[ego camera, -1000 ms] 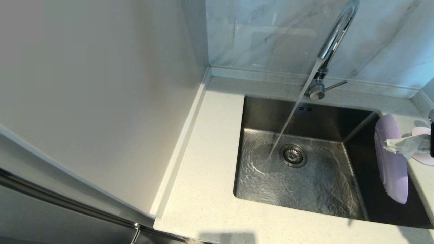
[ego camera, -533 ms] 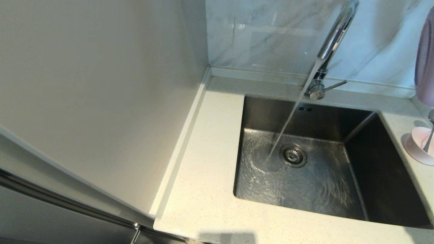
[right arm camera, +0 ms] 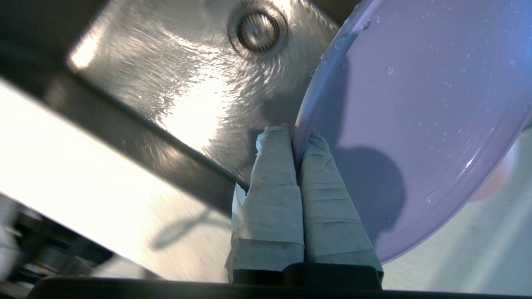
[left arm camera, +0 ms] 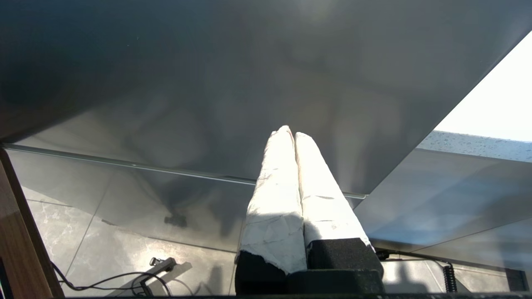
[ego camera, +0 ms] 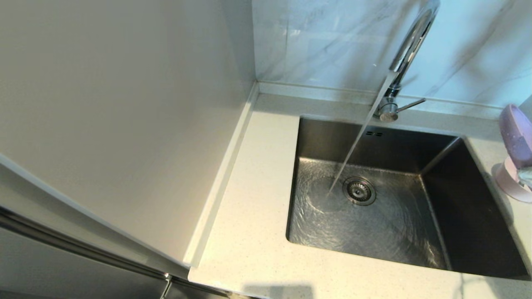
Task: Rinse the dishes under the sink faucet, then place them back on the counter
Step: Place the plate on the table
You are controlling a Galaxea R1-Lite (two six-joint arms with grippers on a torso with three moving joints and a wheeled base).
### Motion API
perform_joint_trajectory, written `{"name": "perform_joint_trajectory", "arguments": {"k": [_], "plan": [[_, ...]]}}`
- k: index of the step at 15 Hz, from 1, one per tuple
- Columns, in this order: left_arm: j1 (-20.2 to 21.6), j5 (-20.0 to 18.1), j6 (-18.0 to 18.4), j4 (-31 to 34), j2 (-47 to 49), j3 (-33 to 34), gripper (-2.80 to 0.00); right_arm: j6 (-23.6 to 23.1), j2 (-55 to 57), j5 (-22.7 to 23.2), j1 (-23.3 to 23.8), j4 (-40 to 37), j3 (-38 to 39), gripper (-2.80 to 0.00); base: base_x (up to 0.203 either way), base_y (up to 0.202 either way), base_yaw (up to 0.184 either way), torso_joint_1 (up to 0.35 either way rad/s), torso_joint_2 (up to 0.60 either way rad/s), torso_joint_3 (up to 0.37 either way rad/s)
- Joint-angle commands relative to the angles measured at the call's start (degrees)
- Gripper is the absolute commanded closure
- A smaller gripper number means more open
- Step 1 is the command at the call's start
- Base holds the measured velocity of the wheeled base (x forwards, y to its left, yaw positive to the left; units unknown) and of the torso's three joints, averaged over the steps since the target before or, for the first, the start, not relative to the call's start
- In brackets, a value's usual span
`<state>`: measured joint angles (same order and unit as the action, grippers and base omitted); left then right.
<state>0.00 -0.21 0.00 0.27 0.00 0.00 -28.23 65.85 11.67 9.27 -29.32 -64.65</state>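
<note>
The lavender plate [ego camera: 517, 135] hangs tilted on edge at the far right, above the counter [ego camera: 253, 207] and just over the pale pink bowl [ego camera: 508, 182]. My right gripper [right arm camera: 296, 138] is shut on the rim of the wet plate [right arm camera: 415, 104]. Water runs from the chrome faucet [ego camera: 409, 45] into the steel sink [ego camera: 316, 137], landing beside the drain strainer [ego camera: 359, 191]. The spoon is hidden. My left gripper [left arm camera: 291, 133] is shut on nothing, parked low beside a grey cabinet panel, outside the head view.
A tall pale panel [ego camera: 124, 104] walls off the counter's left side. The marbled wall [ego camera: 324, 41] rises behind the raised rear lip. The faucet's side lever [ego camera: 411, 104] points right. The sink floor is covered with rippling water.
The plate went from the sink's right side up past the view's edge, then came down over the counter above the pink bowl. The spoon seen in the bowl is now covered.
</note>
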Motion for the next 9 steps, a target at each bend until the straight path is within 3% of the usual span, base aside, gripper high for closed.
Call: {"name": "perform_joint_trajectory", "arguments": {"k": [1,6,9], "plan": [[0.0,0.0,0.0,0.0,0.0,0.0,0.0,-4.9,-4.5,-0.3,0.3,-0.2,5.1,0.0,0.0,0.0,0.0,0.0,0.0,0.0],[0.0,0.0,0.0,0.0,0.0,0.0,0.0,-11.6,-8.6,-0.2,7.8,-0.4,15.2,0.0,0.0,0.0,0.0,0.0,0.0,0.0],[0.0,0.0,0.0,0.0,0.0,0.0,0.0,-11.7,-8.8,-2.1,9.8,-0.5,20.0,0.0,0.0,0.0,0.0,0.0,0.0,0.0]]}}
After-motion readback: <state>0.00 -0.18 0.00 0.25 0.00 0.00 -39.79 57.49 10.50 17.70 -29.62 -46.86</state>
